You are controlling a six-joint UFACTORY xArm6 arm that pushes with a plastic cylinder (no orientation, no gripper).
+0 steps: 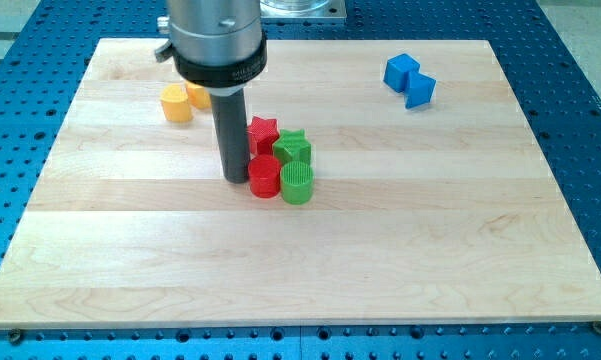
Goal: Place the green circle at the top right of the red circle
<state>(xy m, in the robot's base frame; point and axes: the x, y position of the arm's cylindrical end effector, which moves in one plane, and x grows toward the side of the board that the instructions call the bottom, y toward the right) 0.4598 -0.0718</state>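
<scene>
My tip (236, 179) rests on the board (400, 250) just left of the red circle (264, 177), touching it or nearly so — the gap is too fine to judge. There is no hand here to spread or pinch: the arm ends in a plain dark rod under a wide grey and black housing, and it holds nothing.

The green circle (297, 184) stands just right of the red circle, touching it, and a shade lower in the view. Behind the pair sit two stars — the red star (263, 131) above the red circle, partly hidden by the rod, and the green star (292, 147) above the green circle. All four are packed in one tight cluster near the board's middle, a little left of centre.

Toward the view's top left, a yellow block (177, 103) lies near the housing, with a second yellow block (197, 95) just beside it, half hidden; their shapes are hard to tell. At the top right two blue blocks (409, 80) sit touching, well apart from the cluster.
</scene>
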